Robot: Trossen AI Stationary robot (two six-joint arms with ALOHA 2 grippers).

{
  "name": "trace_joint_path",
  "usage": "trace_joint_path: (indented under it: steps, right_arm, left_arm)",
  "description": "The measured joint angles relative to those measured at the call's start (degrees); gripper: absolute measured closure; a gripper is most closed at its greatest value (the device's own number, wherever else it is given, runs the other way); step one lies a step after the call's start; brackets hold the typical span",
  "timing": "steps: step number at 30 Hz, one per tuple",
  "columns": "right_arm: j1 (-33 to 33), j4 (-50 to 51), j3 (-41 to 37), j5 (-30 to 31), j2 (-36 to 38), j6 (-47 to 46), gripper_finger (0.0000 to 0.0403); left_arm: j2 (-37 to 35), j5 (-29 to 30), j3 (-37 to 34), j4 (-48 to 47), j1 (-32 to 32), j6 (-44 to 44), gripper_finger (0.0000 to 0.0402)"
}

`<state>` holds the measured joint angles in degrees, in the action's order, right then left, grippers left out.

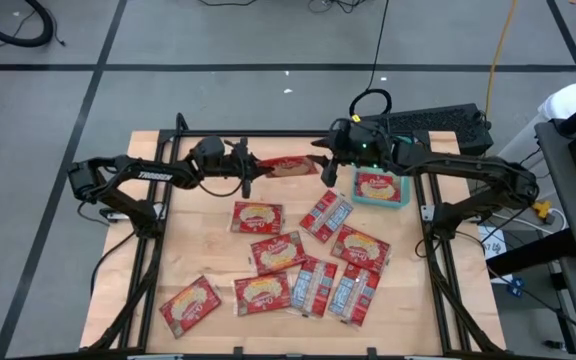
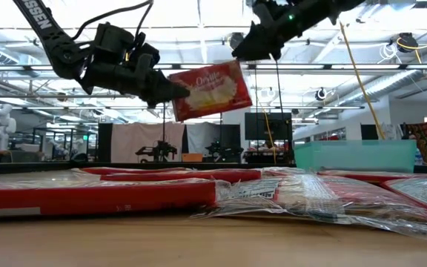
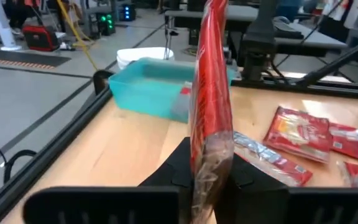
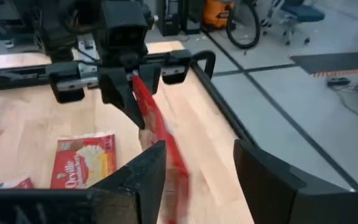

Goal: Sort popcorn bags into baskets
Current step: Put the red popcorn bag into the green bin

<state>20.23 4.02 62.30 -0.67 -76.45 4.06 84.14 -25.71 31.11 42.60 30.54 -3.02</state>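
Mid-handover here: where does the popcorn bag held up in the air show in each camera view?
High view: held bag, top centre, between the arms.
Low view: upper centre, in the left gripper.
Left wrist view: edge-on, centre.
Right wrist view: edge-on red strip between the open right gripper's fingers.
Shared landmark: teal basket; absent from right wrist view.

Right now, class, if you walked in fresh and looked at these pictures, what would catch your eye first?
A red popcorn bag hangs in mid-air above the table's far side, pinched at one end by the left gripper. The right gripper is open near the bag's other end. Below, more red bags lie scattered over the wooden table, and one already sits in the teal basket at the far right.
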Motion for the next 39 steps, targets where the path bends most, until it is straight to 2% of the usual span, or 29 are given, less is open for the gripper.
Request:
trace_joint_path:
  steps: [4, 8, 16, 20, 24, 31, 35, 39]
  right_arm:
    - [0.9, 2.3, 0.0, -4.9, -1.8, 1.1, 0.0235]
    - [1.1, 2.5, -0.1, -8.6, -5.0, 1.2, 0.0235]
    - [1.1, 3.7, -0.1, -8.6, -7.5, 0.5, 0.0234]
    - [1.1, 8.2, -0.1, -8.6, -7.5, 1.0, 0.0217]
    - [1.1, 10.9, -0.3, -8.6, -7.5, 1.2, 0.0197]
    - [1.1, -2.1, -6.6, -8.5, -7.4, 1.9, 0.019]
    - [1.1, -10.4, -11.2, -8.6, -7.5, 2.5, 0.0219]
    - [1.1, -12.5, -12.5, -8.7, -7.5, 2.5, 0.0261]
  left_arm:
    - [0.0, 0.1, 0.0, -1.8, -0.7, -1.8, 0.0358]
    - [0.0, 0.0, 0.0, -2.8, -0.7, -1.5, 0.0376]
    - [0.0, 0.2, 0.0, -4.2, -0.2, -1.0, 0.038]
    - [0.0, 0.2, 0.0, -1.5, -0.2, -0.3, 0.0369]
    - [0.0, -1.0, 0.0, 1.0, -0.2, 0.5, 0.0377]
    - [0.0, -2.9, 0.0, 3.0, -1.0, 1.0, 0.0379]
    - [-0.1, -3.1, 0.0, 4.0, -1.9, 1.6, 0.0367]
    - [-0.1, -3.0, 0.0, 5.2, -2.3, 1.6, 0.0372]
